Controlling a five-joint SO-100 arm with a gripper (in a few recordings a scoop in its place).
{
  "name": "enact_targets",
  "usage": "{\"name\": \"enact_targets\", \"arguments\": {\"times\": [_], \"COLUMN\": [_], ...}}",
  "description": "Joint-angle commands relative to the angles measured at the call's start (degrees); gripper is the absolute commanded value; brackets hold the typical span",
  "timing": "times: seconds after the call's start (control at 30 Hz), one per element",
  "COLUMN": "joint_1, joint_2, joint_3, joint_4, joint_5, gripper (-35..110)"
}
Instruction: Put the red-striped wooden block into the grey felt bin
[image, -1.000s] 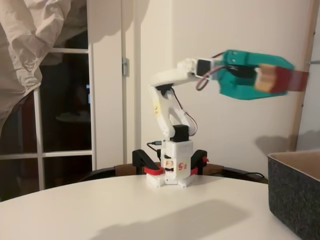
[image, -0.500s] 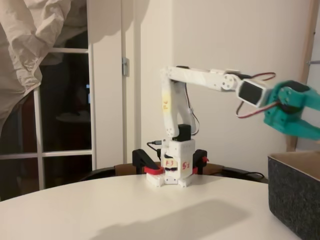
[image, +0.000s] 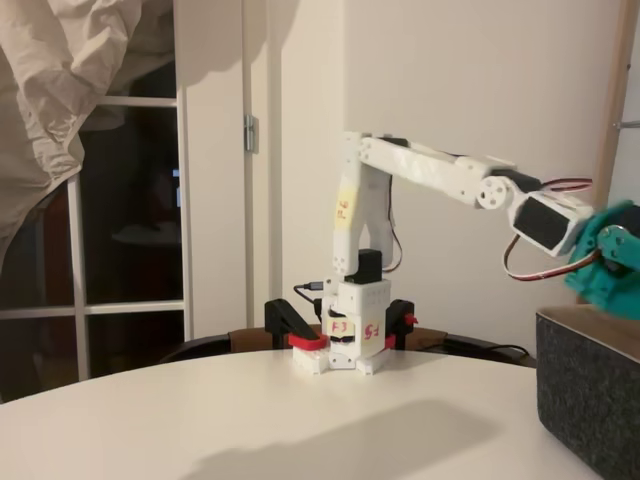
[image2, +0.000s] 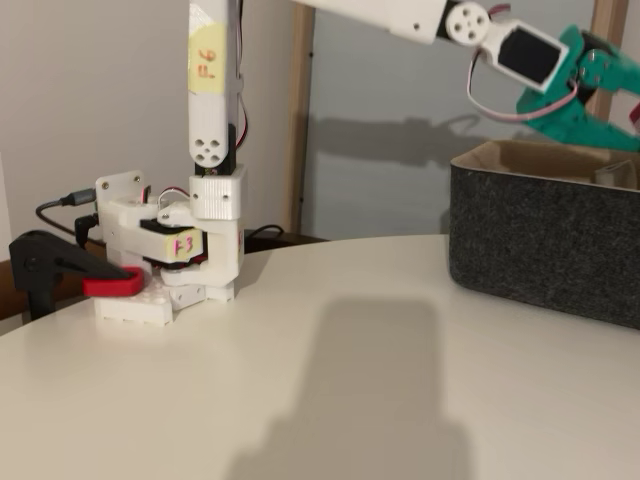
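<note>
Above the open top of the large dark charcoal-grey felt bin (image2: 545, 235), the teal plastic gripper (image2: 590, 105) hangs at the end of the white jointed arm (image: 430, 172), which reaches out from its base toward the right side of both fixed views. The gripper's fingertips run past the picture edge in each view, so I cannot tell whether it is released, clenched or grasping anything. The small red-striped wooden block cannot be made out; a pale edge just inside the bin's far right corner is too small to identify. The bin, with its tan inside wall, stands on the round off-white counter (image: 300, 420). The arm's white base (image2: 170, 265) is clamped to the counter's far edge by black-and-red clamps (image: 295, 325).
</note>
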Motion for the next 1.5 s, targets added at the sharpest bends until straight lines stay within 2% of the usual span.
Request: {"name": "enact_targets", "arguments": {"times": [0.0, 0.3, 0.63, 0.83, 0.97, 1.13, 1.3, 1.47], "joint_1": [-1.32, -3.60, -4.22, 0.70, 8.26, 23.38, 42.36, 57.04], "joint_2": [1.23, 3.78, 18.98, 31.11, 39.02, 47.37, 49.83, 49.75], "joint_3": [-1.41, -1.32, -0.26, 0.44, 0.62, 1.49, 1.67, 2.72], "joint_4": [0.70, 7.91, 32.26, 43.86, 49.22, 51.06, 51.06, 54.49], "joint_5": [-0.18, -2.99, -4.04, -0.44, 4.57, 12.04, 14.15, 14.85], "gripper": [18, 22, 24, 23, 19, 12, 9, 9]}}
